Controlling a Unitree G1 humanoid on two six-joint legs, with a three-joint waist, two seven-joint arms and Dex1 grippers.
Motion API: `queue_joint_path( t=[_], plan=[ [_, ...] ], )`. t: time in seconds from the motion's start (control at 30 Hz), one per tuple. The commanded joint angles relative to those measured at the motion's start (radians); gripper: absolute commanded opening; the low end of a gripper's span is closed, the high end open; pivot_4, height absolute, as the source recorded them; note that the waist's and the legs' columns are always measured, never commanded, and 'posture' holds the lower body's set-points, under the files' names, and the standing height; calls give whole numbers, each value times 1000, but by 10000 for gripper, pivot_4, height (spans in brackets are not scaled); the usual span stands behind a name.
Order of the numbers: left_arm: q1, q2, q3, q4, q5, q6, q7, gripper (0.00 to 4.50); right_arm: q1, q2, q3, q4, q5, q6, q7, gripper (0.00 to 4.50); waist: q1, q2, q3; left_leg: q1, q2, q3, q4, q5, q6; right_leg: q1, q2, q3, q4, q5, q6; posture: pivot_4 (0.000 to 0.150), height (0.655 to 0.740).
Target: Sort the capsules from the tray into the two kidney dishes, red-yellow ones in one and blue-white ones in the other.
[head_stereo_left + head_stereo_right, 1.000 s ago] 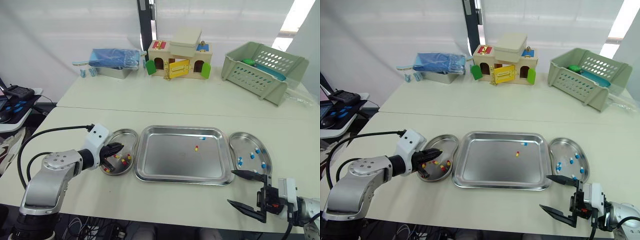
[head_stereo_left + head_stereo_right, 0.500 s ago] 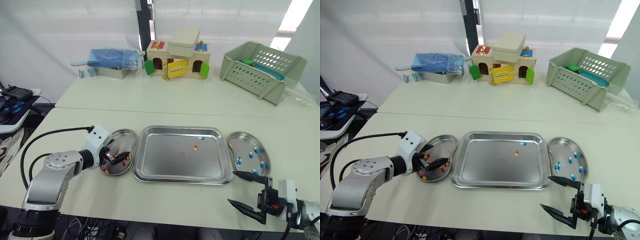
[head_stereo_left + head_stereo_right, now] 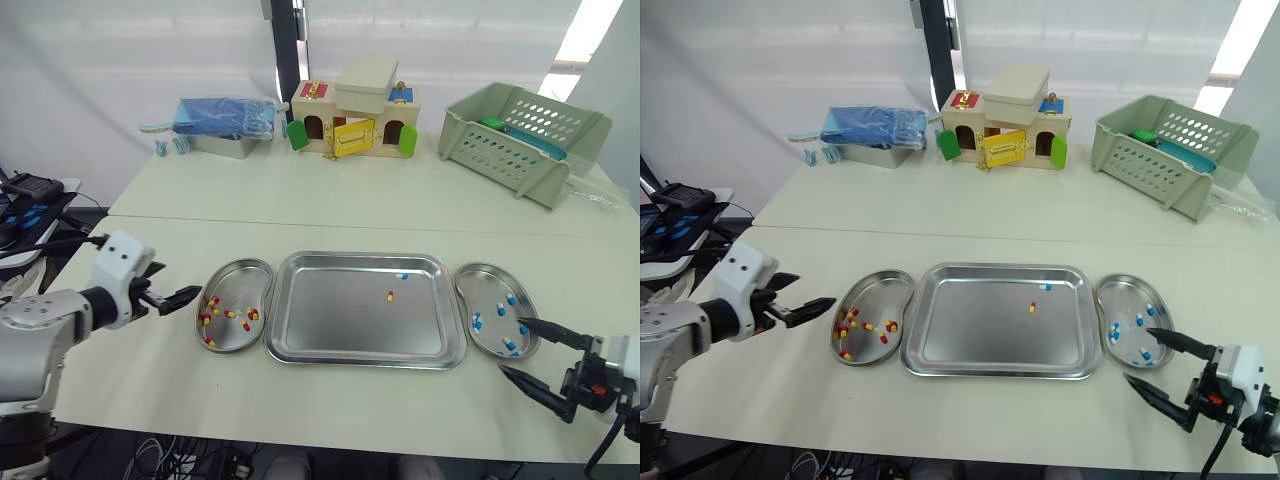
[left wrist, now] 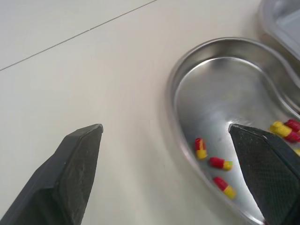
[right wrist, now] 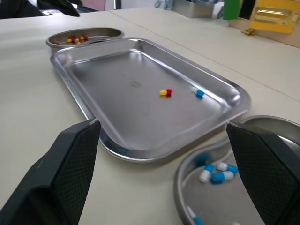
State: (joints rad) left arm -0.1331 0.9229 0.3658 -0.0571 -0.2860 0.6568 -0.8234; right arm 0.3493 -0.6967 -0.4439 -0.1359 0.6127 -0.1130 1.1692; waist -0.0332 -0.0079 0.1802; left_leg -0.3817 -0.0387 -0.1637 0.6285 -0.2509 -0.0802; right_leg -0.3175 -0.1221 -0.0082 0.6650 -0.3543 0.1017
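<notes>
So, the sorting is looking nearly done here. The left kidney dish (image 3: 240, 278), sitting lower left of centre in the head view, is holding a good handful of red-yellow capsules (image 3: 228, 317). The right kidney dish (image 3: 484, 288), lower right, is holding several blue-white capsules (image 3: 503, 311). I'm not seeing any mixing in either one.

The tray (image 3: 330, 325) is lying in the middle of the frame between the two dishes, just beside each, and it's looking almost bare. Only two stragglers are lying in its upper right part: one red-yellow capsule (image 3: 390, 296) and, a little above it near the far rim, one blue-white capsule (image 3: 402, 276). They're lying near each other but apart.

Neither arm is carrying anything. The left gripper (image 3: 178, 294) is hovering toward the left edge of the frame, just outside the left dish, with its fingers spread wide and nothing between them. The right gripper (image 3: 512, 346) is hanging in the lower right corner by the near edge of the right dish, jaws likewise gaping and empty.

My guess is two pick-and-drops are remaining, one per colour. Those capsules are looking tiny on bare steel, so I'm expecting the pinches to be fiddly.
</notes>
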Motion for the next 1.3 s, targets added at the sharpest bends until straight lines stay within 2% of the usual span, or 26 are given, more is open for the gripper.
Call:
queue_joint_path(
  t=[0.03, 0.2, 0.37, 0.7, 1.0, 1.17, 1.3],
  plan=[
    [20, 63, 93, 92, 15, -61, -9, 44759, -32, -25, -87, 68, 2, -11, -23, 45000, 0, 0, 0, 0, 0, 0, 0, -1, 2, 0, 0, 0, 0, 0, 0, 1500, 7400],
    [34, 116, 140, 244, 33, -137, -9, 44759, -96, -70, -143, 228, -30, -42, -17, 45000, -1, 0, 0, 0, 0, 0, 0, -2, 3, 0, 0, 0, 0, 0, 0, 1500, 7400],
    [42, 133, 159, 313, 38, -180, -1, 44759, -146, -91, -156, 333, -64, -67, -19, 45000, -4, 0, 0, 0, 0, 0, -1, -2, 3, -1, 0, 0, 0, 0, 0, 1500, 7400],
    [54, 118, 158, 295, 25, -179, 23, 44759, -207, -102, -147, 401, -86, -82, -15, 45000, -13, 0, 0, 0, 0, 1, -1, -2, 3, -1, 0, 0, 1, 0, 0, 1500, 7400],
    [52, 106, 131, 241, 11, -172, 25, 44759, -163, -80, -140, 346, -72, -67, -2, 45000, -15, 0, 0, 0, 0, 0, -1, -2, 3, -1, 0, 0, 1, 0, 0, 1500, 7400],
    [39, 98, 65, 144, 4, -177, -13, 44759, -73, -61, -135, 204, -32, -19, 26, 45000, -14, 0, 0, 0, 0, 1, 0, -2, 3, -1, 0, 1, 1, 0, 0, 1500, 7400],
    [-14, 83, -55, 30, -3, -162, -55, 44759, 18, -28, -105, 56, -4, 13, 44, 45000, -11, 0, 0, 0, 0, 0, 0, -2, 3, 0, 0, 1, 1, 0, 0, 1500, 7400]
  ],
)
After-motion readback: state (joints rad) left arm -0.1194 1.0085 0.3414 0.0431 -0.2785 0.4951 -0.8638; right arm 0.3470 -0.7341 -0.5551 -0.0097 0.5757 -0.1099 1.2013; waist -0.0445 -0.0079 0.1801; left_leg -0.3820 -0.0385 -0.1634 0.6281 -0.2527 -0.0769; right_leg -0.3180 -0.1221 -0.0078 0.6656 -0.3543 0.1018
